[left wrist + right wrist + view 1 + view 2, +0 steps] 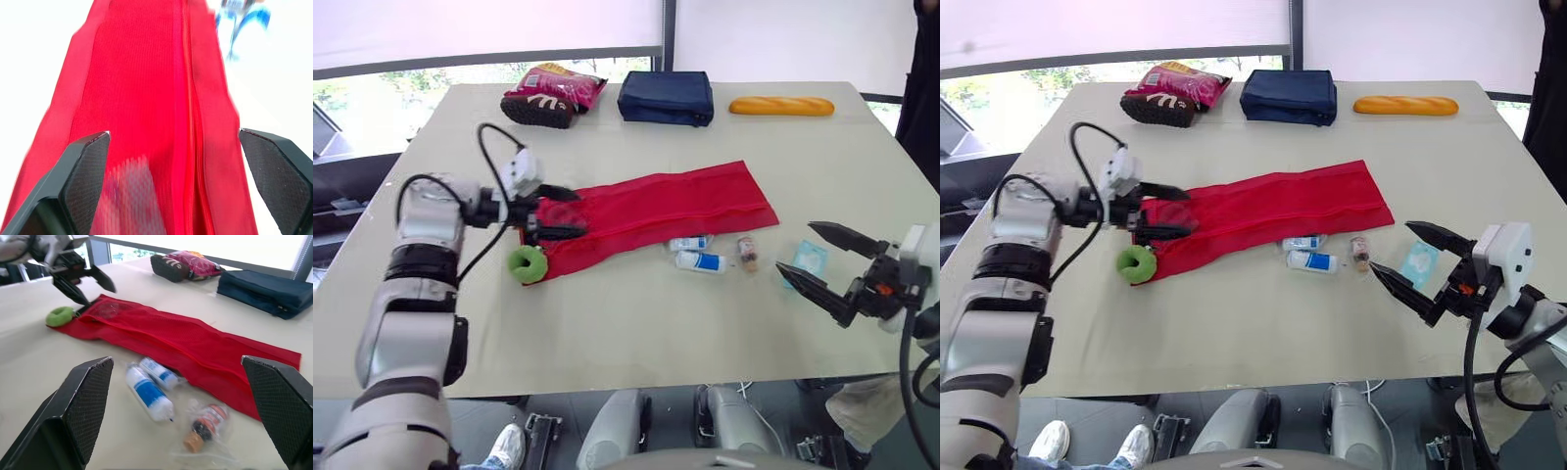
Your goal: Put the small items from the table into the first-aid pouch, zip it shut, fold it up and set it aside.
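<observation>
Hovering with fingers spread over the left end of the red pouch [675, 206] lying flat mid-table, the left gripper [579, 212] should, I'd say, pinch only the top layer beside the zip and lift, while the right gripper [795, 246], likewise open, fetches the bandage rolls [702, 261] just near of it.

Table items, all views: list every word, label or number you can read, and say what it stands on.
No text can be quoted.
On the snack bag: white lettering, too small to read.
On the rolls: blue labels, print blurred.
On the bottle: label unreadable through its wrapper.
On the packet: too small to read.
</observation>
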Available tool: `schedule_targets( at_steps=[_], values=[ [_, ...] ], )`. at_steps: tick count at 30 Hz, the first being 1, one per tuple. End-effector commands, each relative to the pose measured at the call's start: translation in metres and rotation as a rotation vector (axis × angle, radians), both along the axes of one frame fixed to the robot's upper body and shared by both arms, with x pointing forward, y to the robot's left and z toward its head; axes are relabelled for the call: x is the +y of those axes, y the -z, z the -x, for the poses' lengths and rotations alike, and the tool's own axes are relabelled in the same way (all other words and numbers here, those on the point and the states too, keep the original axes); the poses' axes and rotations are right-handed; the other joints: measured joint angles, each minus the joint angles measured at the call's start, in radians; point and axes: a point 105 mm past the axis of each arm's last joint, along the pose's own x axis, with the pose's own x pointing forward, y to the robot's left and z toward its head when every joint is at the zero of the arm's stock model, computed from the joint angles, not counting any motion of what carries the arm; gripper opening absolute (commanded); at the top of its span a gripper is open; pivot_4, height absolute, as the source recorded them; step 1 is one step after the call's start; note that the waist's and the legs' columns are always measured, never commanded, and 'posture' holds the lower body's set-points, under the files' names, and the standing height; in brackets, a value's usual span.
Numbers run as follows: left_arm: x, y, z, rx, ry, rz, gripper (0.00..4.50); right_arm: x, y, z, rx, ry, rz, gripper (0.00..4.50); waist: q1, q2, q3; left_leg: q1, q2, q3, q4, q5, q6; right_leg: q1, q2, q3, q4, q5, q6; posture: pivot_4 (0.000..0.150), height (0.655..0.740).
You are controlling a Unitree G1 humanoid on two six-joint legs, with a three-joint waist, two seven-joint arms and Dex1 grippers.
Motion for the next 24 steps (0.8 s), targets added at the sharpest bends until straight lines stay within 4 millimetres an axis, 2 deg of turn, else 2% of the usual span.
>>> schedule_targets(
  at_steps=[1,4,8,13,17,20,21,22,23,24],
  values=[
    [-0.031,-0.005,-0.015,-0.106,-0.039,-0.014,4.45,-0.001,-0.012,0.004,-0.047,0.01,0.022,4.46,0.004,-0.001,0.0,0.0,0.0,0.0,0.001,0.0,0.001,0.001,0.0,0.0,0.0,0.0,0.0,0.15,0.7395],
    [-0.059,0.005,-0.023,-0.129,-0.045,-0.028,4.45,-0.002,-0.015,0.001,-0.053,0.024,0.019,4.46,0.004,-0.001,0.0,0.0,0.0,0.0,0.002,0.0,0.001,0.002,-0.001,0.0,-0.001,0.0,0.0,0.15,0.7395],
    [-0.084,0.02,-0.035,-0.17,-0.078,-0.086,4.45,0.002,-0.016,0.002,-0.039,0.012,0.03,4.46,0.0,-0.001,0.001,0.0,0.0,0.0,0.002,0.0,0.0,0.001,0.0,0.0,0.0,0.0,0.0,0.15,0.7395],
    [-0.089,0.034,-0.043,-0.213,-0.115,-0.136,4.45,0.002,-0.02,0.003,-0.043,0.025,0.027,4.46,0.0,-0.001,0.001,0.0,0.0,0.0,0.002,-0.001,0.001,0.001,0.0,0.0,0.0,0.0,0.0,0.15,0.7395],
    [-0.089,0.032,-0.048,-0.249,-0.123,-0.134,4.45,0.002,-0.019,0.005,-0.034,0.034,0.028,4.46,0.002,-0.001,0.001,0.0,0.0,0.0,0.002,-0.001,0.001,0.001,0.0,0.0,0.0,0.0,0.0,0.15,0.7395],
    [-0.084,0.029,-0.05,-0.246,-0.134,-0.132,3.55,0.001,-0.019,0.005,-0.035,0.042,0.028,4.5,0.003,-0.001,0.001,0.0,0.0,0.0,0.002,-0.001,0.001,0.002,-0.001,0.0,-0.001,0.0,0.0,0.15,0.7395],
    [-0.081,0.029,-0.05,-0.239,-0.136,-0.137,3.17,0.0,-0.02,0.005,-0.037,0.044,0.029,4.5,0.003,-0.001,0.001,0.0,0.0,0.0,0.002,-0.001,0.001,0.002,-0.001,0.0,0.0,0.0,0.001,0.15,0.7395],
    [-0.079,0.03,-0.05,-0.234,-0.137,-0.141,2.59,0.0,-0.02,0.005,-0.038,0.044,0.03,4.5,0.003,-0.001,0.001,0.0,0.0,0.0,0.002,-0.001,0.001,0.002,-0.001,0.0,-0.001,0.0,0.001,0.15,0.7395],
    [-0.076,0.031,-0.05,-0.228,-0.136,-0.149,2.35,0.0,-0.02,0.005,-0.04,0.046,0.029,4.5,0.003,-0.001,0.001,0.0,0.0,0.0,0.002,-0.001,0.001,0.002,-0.001,0.0,-0.001,0.0,0.001,0.15,0.7395],
    [-0.073,0.032,-0.049,-0.226,-0.135,-0.159,2.35,0.001,-0.02,0.005,-0.04,0.046,0.028,4.5,0.002,-0.001,0.001,0.0,0.0,0.0,0.002,-0.001,0.001,0.002,-0.001,0.0,-0.001,0.0,0.0,0.15,0.7395]
  ],
)
